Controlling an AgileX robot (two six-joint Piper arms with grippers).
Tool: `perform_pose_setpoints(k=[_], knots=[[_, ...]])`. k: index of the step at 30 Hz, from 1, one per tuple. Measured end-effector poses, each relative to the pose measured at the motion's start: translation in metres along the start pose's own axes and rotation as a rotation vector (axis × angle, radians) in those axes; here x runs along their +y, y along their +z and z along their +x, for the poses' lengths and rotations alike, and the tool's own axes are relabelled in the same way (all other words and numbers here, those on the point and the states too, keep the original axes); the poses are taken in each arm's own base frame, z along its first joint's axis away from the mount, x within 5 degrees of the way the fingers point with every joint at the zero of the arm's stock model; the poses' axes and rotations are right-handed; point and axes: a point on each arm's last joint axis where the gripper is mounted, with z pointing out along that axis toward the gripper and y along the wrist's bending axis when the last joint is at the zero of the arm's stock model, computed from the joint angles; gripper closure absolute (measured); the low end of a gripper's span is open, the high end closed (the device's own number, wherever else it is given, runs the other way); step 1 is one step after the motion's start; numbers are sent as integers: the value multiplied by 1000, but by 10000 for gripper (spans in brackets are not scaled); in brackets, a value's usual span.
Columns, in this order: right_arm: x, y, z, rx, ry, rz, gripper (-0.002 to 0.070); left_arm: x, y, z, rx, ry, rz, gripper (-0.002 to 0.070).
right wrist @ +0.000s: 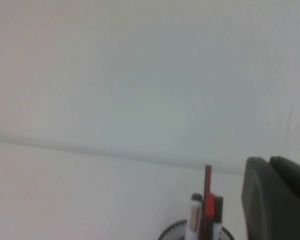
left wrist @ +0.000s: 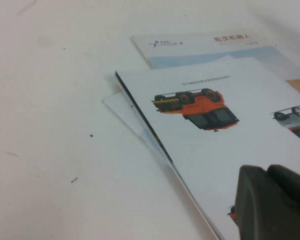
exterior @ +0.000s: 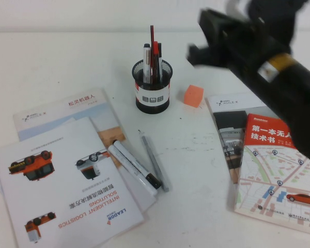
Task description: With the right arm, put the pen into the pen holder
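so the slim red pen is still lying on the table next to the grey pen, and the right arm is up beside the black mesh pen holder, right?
Not quite. In the high view the slim red pen stands upright inside the round black wire-mesh pen holder, not on the table; only the slim grey pen lies there. The right gripper is indeed raised beside the holder. The left gripper is on the near side of the brochures.

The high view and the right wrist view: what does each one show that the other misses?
Of the two, only the high view shows two white markers and a grey pen lying loose, an orange cube, brochures, a book, and the right arm raised above them. The right wrist view just shows more of the bare wall. Both show the pen holder with the red pen standing inside. The left hand appears in neither.
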Motion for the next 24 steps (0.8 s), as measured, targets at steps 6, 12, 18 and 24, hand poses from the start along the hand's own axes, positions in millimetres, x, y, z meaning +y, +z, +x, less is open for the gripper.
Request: perform_pose_setpoints(k=[6,12,18,24], knots=[[-8,-59,6,31,-3,2,695,0,0,0,0,0,0,677],[-13,-114,0,-9,4,-8,695,0,0,0,0,0,0,677],[-17,-155,-3,-54,12,-19,695,0,0,0,0,0,0,678],[-17,-181,1,16,18,-46,695,0,0,0,0,0,0,677]])
